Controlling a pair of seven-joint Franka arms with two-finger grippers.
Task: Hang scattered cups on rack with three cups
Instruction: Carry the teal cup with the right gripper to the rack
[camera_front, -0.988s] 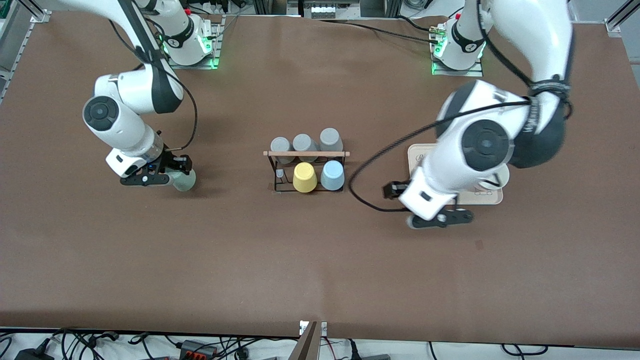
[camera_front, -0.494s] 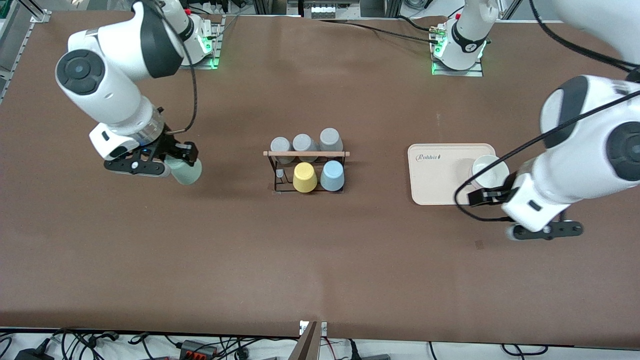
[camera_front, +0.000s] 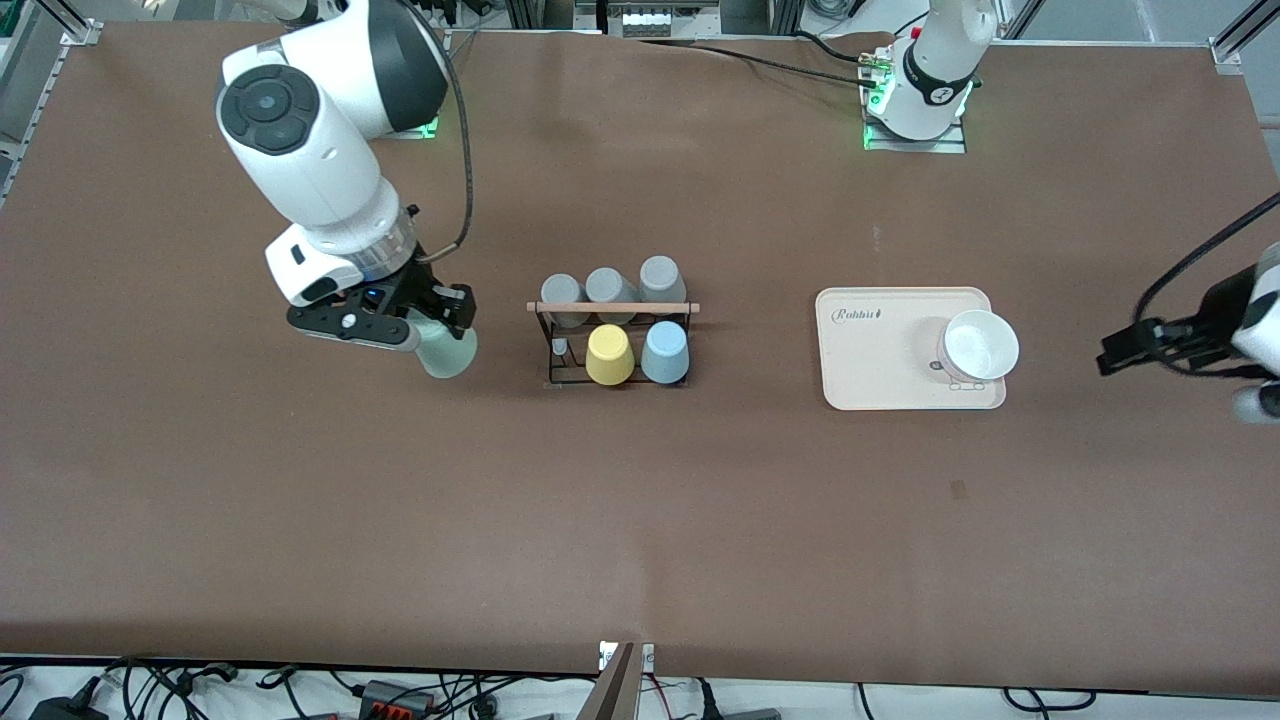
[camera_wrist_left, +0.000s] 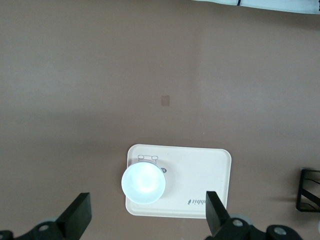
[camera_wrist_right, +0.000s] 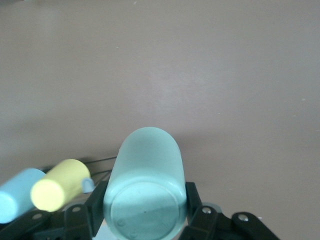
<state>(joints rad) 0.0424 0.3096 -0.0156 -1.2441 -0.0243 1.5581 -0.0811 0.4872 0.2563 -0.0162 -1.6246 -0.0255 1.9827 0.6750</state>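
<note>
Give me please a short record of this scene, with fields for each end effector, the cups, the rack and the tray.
right end effector: shut on mint green cup, in the air beside the rack, toward the right arm's end
left end effector: open, empty, high over the cream tray
rack: holds three grey cups, yellow cup, light blue cup
free peg: beside the yellow cup
tray: carries a white bowl

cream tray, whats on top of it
A white bowl sits on the cream tray, open side up and looking empty. The tray surface under the bowl is covered.
</note>
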